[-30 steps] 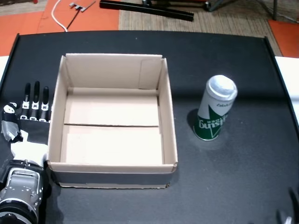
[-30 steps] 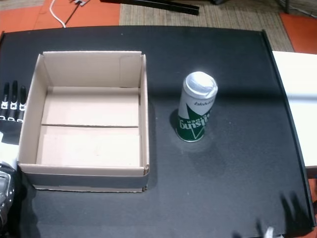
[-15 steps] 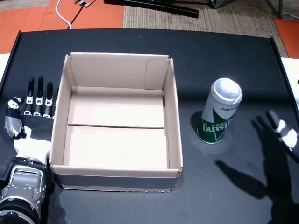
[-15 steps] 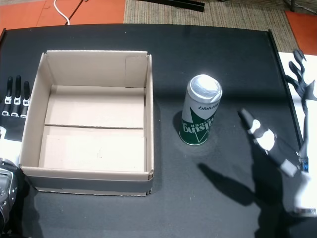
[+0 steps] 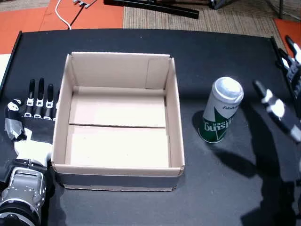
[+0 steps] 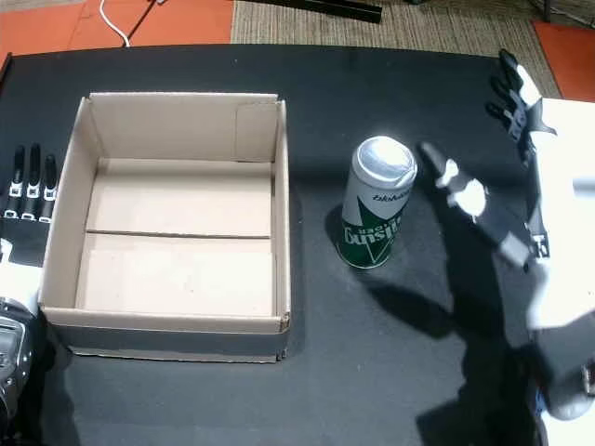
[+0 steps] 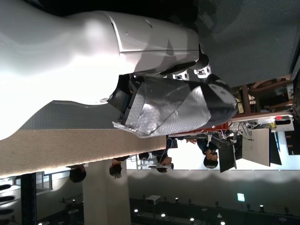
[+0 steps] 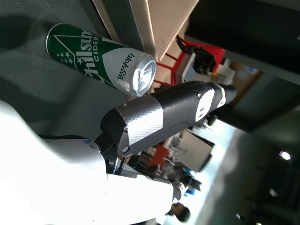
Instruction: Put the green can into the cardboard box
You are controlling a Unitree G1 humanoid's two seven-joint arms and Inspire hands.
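A green and white can [image 5: 220,112] [image 6: 376,204] stands upright on the black table, right of the cardboard box [image 5: 175,117] [image 6: 281,204]. The box is open-topped and empty. My right hand [image 5: 282,113] [image 6: 544,223] hovers open just right of the can, thumb pointing toward it, with a gap between them. In the right wrist view the can [image 8: 103,63] lies beyond my thumb [image 8: 164,117], with the box wall [image 8: 159,23] behind it. My left hand [image 5: 33,117] [image 6: 23,200] [image 7: 173,110] hovers partly open above the table against the box's left side.
The black table [image 5: 225,188] ends in a raised edge on the right [image 5: 277,52]. Orange floor, a woven mat, a white cable [image 5: 63,14] and a black bar [image 5: 150,8] lie beyond its far edge. Distant people show in the left wrist view.
My right hand has come in from the lower right and risen beside the can, thumb now close to it. The left hand, can and box have stayed put.
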